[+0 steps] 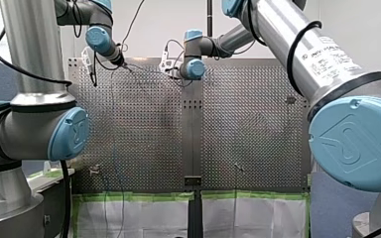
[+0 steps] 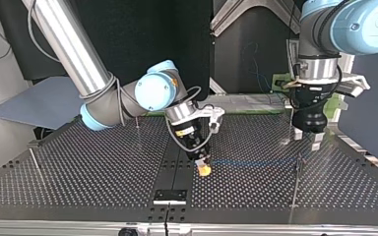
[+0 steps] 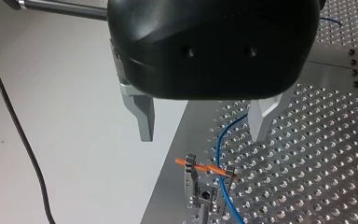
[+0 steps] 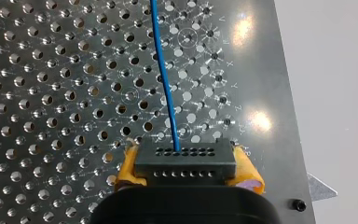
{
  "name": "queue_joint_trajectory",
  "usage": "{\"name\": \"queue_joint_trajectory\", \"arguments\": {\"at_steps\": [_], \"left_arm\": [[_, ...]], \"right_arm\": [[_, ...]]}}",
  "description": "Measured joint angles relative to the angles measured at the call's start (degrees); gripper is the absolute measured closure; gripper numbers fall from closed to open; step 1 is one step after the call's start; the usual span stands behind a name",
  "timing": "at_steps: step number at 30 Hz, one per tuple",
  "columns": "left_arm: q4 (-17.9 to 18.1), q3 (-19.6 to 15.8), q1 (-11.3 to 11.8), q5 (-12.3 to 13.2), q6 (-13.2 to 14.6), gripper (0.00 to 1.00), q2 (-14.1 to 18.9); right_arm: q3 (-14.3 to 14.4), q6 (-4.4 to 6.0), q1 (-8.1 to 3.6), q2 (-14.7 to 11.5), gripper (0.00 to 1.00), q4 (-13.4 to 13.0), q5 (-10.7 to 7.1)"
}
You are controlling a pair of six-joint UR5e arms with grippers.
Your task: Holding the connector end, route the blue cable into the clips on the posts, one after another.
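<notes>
A thin blue cable (image 2: 256,161) lies low over the perforated table (image 2: 103,167), from the middle to a thin post (image 2: 298,169) at the top view's right. My right gripper (image 4: 187,168) has its yellow pads shut on the black connector (image 4: 185,156), and the blue cable (image 4: 165,79) runs straight ahead from it. The same gripper (image 2: 203,167) shows near the table's middle in the top view. My left gripper (image 3: 203,126) hangs open, its metal fingers (image 3: 142,116) empty, just above a clip (image 3: 207,186) with an orange strip. The cable (image 3: 220,149) crosses that clip. It (image 2: 307,138) hovers beside the post.
Two more thin posts (image 2: 33,158) (image 2: 138,125) stand at the top view's left. A black plate (image 2: 170,195) lies at the near middle edge. In the left wrist view the table's edge runs just beside the clip.
</notes>
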Motion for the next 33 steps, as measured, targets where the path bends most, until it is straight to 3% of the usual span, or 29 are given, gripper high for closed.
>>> {"name": "queue_joint_trajectory", "arguments": {"at_steps": [14,20,25,30,33], "left_arm": [[1.03,0.00,-0.05,0.41,0.66,0.00,0.00],[1.63,0.01,0.18,3.05,2.20,0.00,-0.37],[1.53,0.00,-0.08,5.48,3.94,0.00,-2.50],[0.17,0.00,-0.50,6.39,6.51,0.00,-4.57],[0.77,0.00,-0.67,6.25,8.06,0.00,-3.99]], "right_arm": [[0.00,-0.01,-0.01,0.15,1.00,0.01,0.00],[0.01,-0.02,-0.02,0.17,1.00,0.24,0.24],[0.01,-0.03,-0.02,0.18,1.00,0.25,0.69],[0.01,-0.11,-0.10,0.18,1.00,0.25,1.07],[0.01,-0.20,-0.20,0.18,1.00,0.17,1.26]]}}
